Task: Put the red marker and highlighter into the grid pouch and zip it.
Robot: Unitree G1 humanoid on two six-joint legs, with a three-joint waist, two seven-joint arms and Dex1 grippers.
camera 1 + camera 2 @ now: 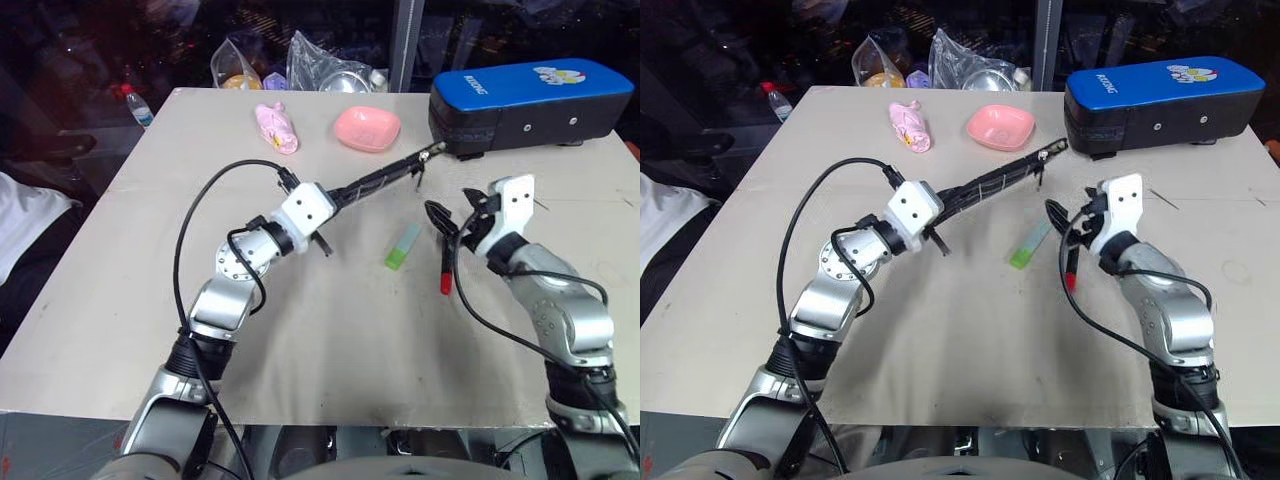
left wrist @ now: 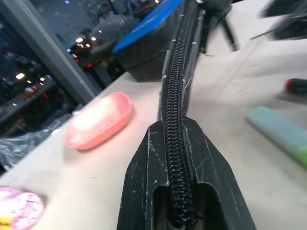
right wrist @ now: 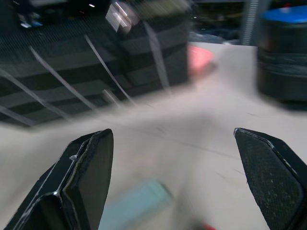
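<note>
Your left gripper [image 1: 335,198] clamps the grid pouch [image 1: 385,177] edge-on above the table [image 1: 300,330].
Your right gripper [image 1: 455,215] hangs spread, empty; highlighter [image 1: 403,246] and red marker [image 1: 445,274] lie at its seven o'clock. Blue case [image 1: 530,105], pink dish [image 1: 367,129] at twelve.

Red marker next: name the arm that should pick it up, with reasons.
Right. The right gripper is open and sits just above the red marker. The left gripper is shut on the grid pouch, holding it off the table.
</note>
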